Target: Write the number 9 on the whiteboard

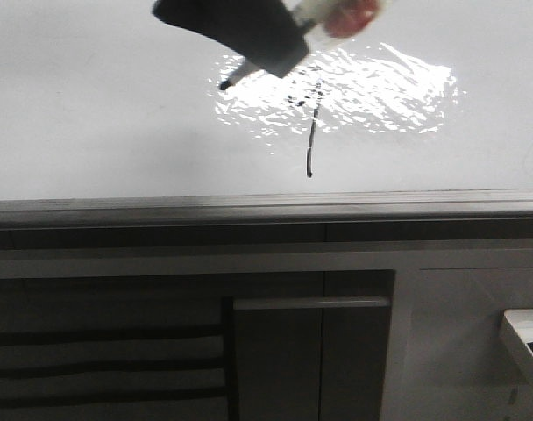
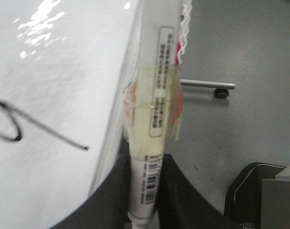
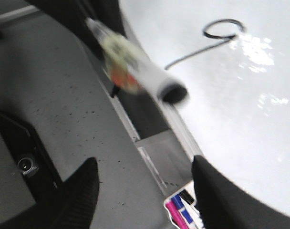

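**Black, Matte Grippers**

The left gripper [image 2: 144, 200] had smooth matte-black fingers [image 2: 185, 200] that curved inward. The right gripper [image 3: 145, 191] showed two broad, rounded black fingers [image 3: 80, 191]. From the front, only a blurred black wedge was visible.

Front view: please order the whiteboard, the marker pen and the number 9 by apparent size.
1. whiteboard, by far the largest.
2. marker pen and number 9: unsure, since the pen is nearer and partly hidden.
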You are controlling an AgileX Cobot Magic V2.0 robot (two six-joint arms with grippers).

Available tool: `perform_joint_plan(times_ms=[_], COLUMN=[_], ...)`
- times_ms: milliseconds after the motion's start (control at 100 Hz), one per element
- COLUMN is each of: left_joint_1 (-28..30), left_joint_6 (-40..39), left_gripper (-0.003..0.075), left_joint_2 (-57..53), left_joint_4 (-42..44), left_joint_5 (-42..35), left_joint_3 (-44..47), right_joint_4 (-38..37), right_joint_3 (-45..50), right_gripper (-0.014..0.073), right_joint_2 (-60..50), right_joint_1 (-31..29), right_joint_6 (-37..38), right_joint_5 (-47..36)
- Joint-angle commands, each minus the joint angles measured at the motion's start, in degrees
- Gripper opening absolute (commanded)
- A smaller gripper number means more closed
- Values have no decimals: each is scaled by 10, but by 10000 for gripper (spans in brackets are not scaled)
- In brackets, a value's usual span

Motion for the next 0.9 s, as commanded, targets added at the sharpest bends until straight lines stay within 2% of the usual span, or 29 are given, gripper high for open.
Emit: perform_joint_plan(times_ms=[0, 140, 230, 320, 420, 630, 890], left_joint_1=[34, 94, 125, 148, 168, 172, 196], left_joint_6=[-121, -301, -362, -402, -449, -473, -477], left_gripper=[-20, -20, -20, -20, -20, -20, -20], left_joint_2=[-31, -42, -55, -80, -112, -110, -74], left_joint_4=[39, 126, 151, 165, 162, 149, 130], left_joint_5=[-27, -14, -28, -70, -166, -336, -360], left_joint_3=[-20, -11, 13, 57, 130, 224, 227], right_joint_4=[-25, -25, -25, -25, -25, -25, -24], right_joint_3=[-20, -12, 2, 16, 32, 61, 64], right_gripper=[394, 394, 394, 394, 394, 394, 394], right_joint_2=[-41, -79, -92, -98, -98, -98, -98], right_joint_1=[-31, -72, -83, -86, -86, -86, -86], right_joint_6=[45, 51, 51, 51, 51, 51, 51], right_joint_5=[-16, -12, -13, -14, -17, -41, -45])
